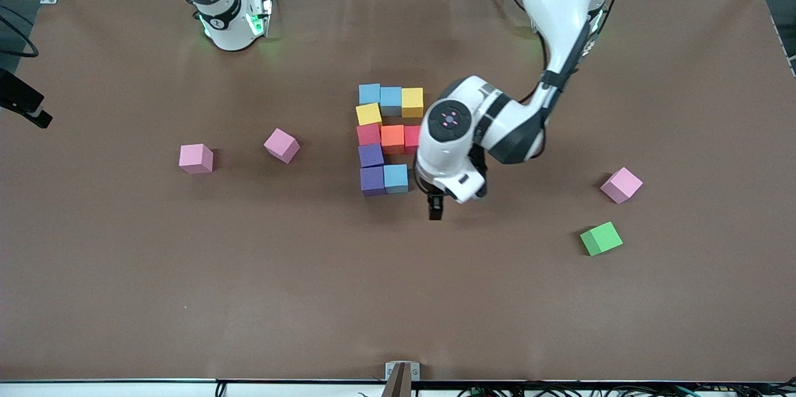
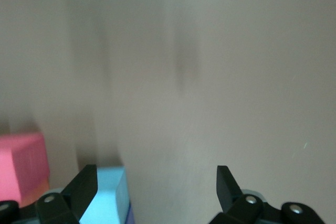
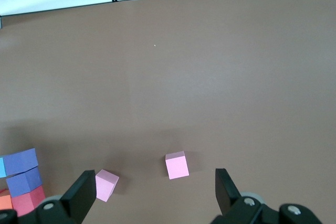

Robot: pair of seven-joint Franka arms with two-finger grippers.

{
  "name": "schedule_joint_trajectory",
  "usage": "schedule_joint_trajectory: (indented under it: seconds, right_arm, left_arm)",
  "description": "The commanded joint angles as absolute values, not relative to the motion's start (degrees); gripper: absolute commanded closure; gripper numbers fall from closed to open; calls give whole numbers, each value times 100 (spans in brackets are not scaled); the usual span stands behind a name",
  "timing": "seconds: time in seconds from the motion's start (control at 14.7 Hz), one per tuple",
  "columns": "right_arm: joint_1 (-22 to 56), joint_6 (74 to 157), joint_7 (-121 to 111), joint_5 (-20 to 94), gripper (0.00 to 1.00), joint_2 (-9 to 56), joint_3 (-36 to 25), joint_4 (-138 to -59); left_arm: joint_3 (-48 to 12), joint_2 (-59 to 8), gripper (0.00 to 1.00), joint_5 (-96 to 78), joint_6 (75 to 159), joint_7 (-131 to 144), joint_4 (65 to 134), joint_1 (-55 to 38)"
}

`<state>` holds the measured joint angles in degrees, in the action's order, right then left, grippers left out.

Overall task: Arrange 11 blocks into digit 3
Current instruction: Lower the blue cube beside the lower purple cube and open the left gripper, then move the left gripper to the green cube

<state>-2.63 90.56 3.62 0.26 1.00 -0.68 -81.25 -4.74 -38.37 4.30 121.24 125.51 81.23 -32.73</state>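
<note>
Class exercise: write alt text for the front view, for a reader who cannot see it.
The left end effector, open, hangs beside the unfinished cube figure mid-table, where ten coloured cubes show. A green cube lies loose toward the left arm's end, nearer the camera, and three pink cubes are scattered around.

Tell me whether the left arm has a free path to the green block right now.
Probably yes. The left gripper is open and empty beside the block figure, and only bare table separates it from the green block.
</note>
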Motion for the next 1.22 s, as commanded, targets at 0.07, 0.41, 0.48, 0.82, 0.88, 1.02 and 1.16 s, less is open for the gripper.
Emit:
schedule_joint_trajectory:
  seconds: [0.07,0.41,0.48,0.82,0.88,1.02,1.16]
  right_arm:
    - [-290,9070,290,-35,0,9,-35,-8174]
    - [-316,9053,281,-26,0,17,-35,-8174]
    - [-316,9061,281,-26,0,9,-44,-8174]
    - [-316,9062,281,-18,0,9,-44,-8174]
    - [-316,9053,264,-18,0,9,-44,-8174]
    - [-325,9053,28,-17,0,17,-44,-8174]
    - [-317,9061,-53,-17,0,18,-44,-8174]
  left_arm:
    - [-501,-3551,0,554,11602,11342,8235,-2656]
    - [-501,-3533,1,554,11207,9863,8279,-2014]
    - [-510,-3516,1,554,11171,9557,8297,-1917]
    - [-510,-3472,1,554,11127,8369,8516,-1381]
    - [-510,-3472,1,554,11144,8071,8604,-1284]
    - [-510,-3480,1,554,11180,7535,8744,-1056]
    - [-518,-3463,1,589,11188,6623,8885,-818]
